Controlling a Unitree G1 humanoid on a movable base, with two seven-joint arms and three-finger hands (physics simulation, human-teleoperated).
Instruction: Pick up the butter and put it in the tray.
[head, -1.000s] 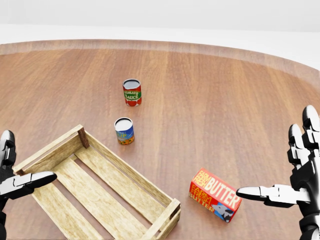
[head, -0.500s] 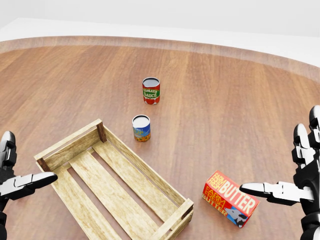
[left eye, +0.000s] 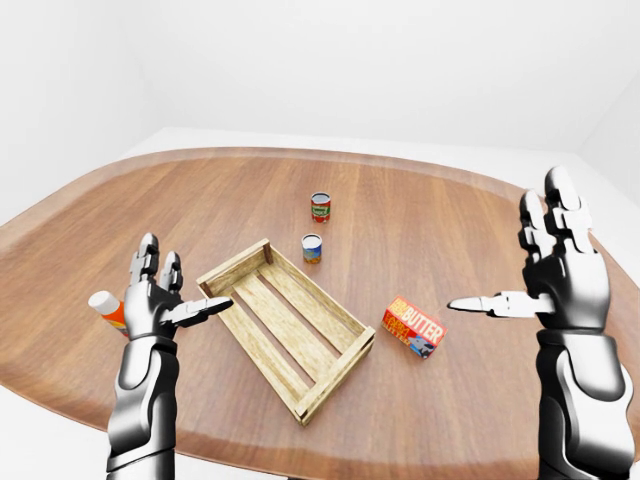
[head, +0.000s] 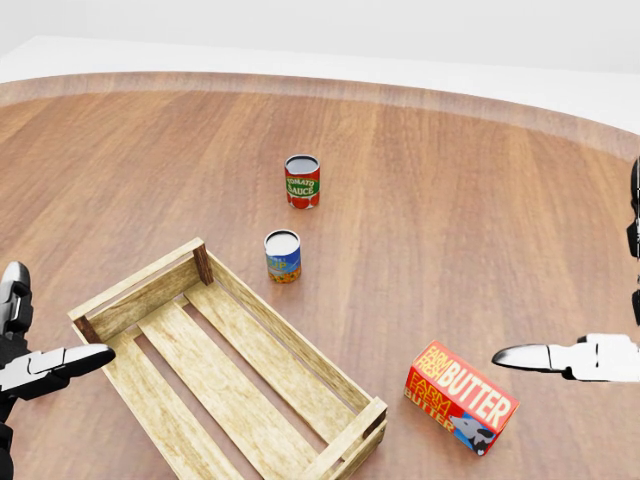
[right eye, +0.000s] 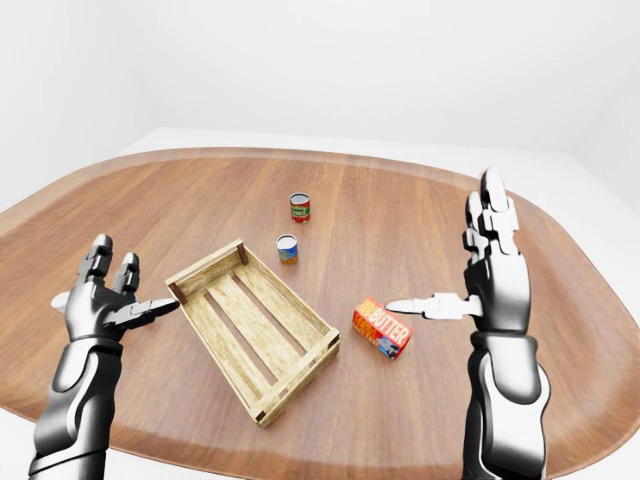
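Here I am over the round wooden table, both arms raised and nothing in either hand. My right hand is up at the right of the left-eye view, fingers spread wide and pointing upward, thumb stretched out sideways toward the middle of the table. It holds nothing, and it hangs in the air clear of the tabletop. In the head view only that thumb shows, poking in from the right edge just above the butter.

The butter lies flat on the wood, a red and orange box with white lettering, tilted at an angle, just beside the near right corner of the tray but not touching it. My right thumb tip sits close above its upper right end in the head view; I cannot tell whether there is any contact, though it looks clear.

The tray is a slatted wooden crate lying diagonally, bare inside. My left hand hovers by its left end, fingers apart, thumb reaching toward the rim, gripping nothing.

Above the tray stand two cans: a blue one nearer it, a red tomato sauce can farther up. A small red-and-white thing peeks out behind my left hand.
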